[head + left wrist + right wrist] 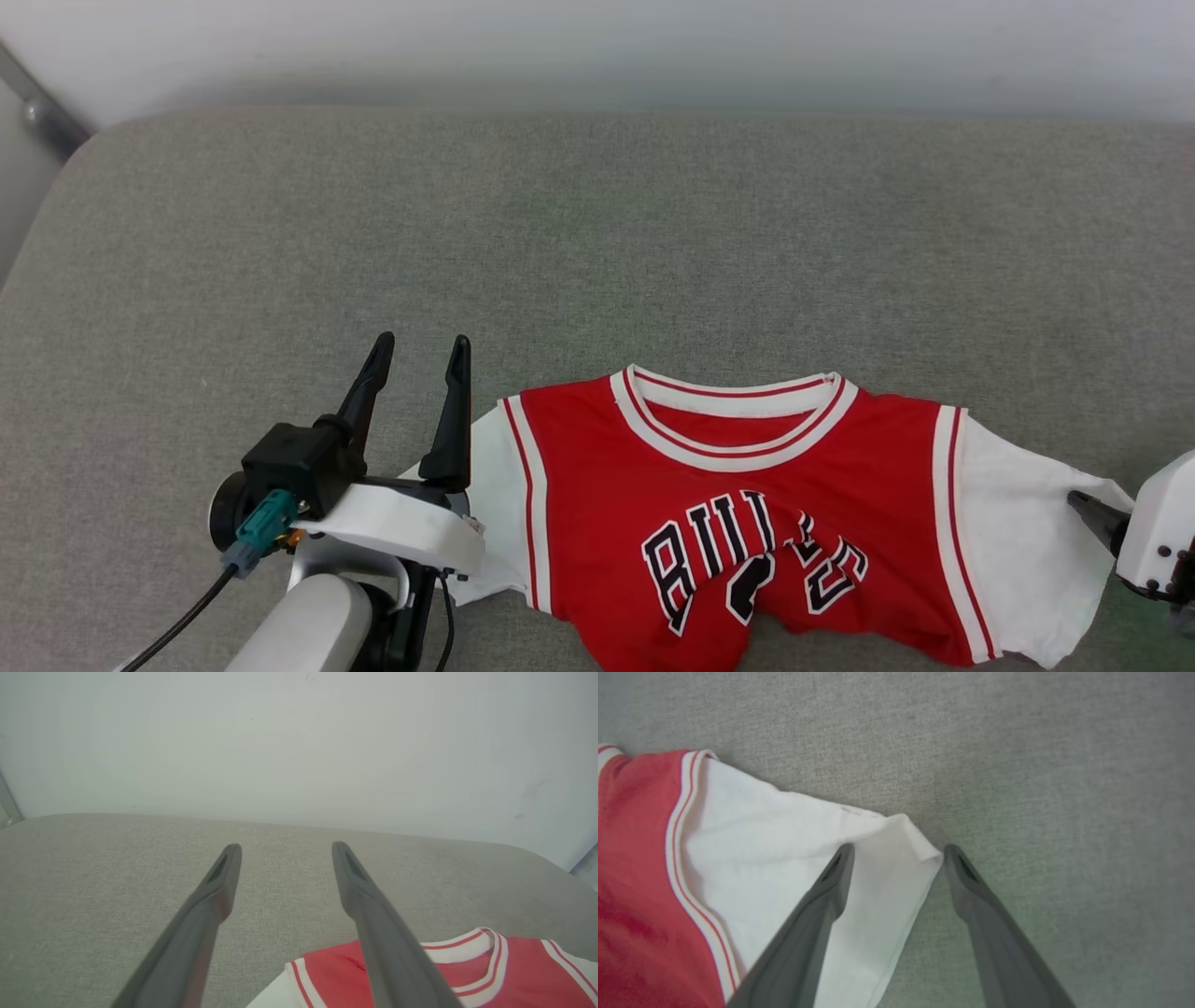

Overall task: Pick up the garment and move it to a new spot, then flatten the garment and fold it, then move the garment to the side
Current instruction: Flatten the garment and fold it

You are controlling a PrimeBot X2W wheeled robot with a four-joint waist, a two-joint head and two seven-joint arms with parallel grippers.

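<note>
Garment [597,448] is lying chest up on the near part of the grey cushion [597,233], with the collar pointing away from the robot and the lettering wrinkling, so I think it is waiting to be taken. The right gripper [900,849] is standing open astride the corner of the right sleeve [784,849], one finger over cloth and one over cushion, probably to pinch that edge. The left gripper [421,343] is hovering open and empty just beside the left sleeve [490,467], likely so that both sides can be lifted evenly.
</note>
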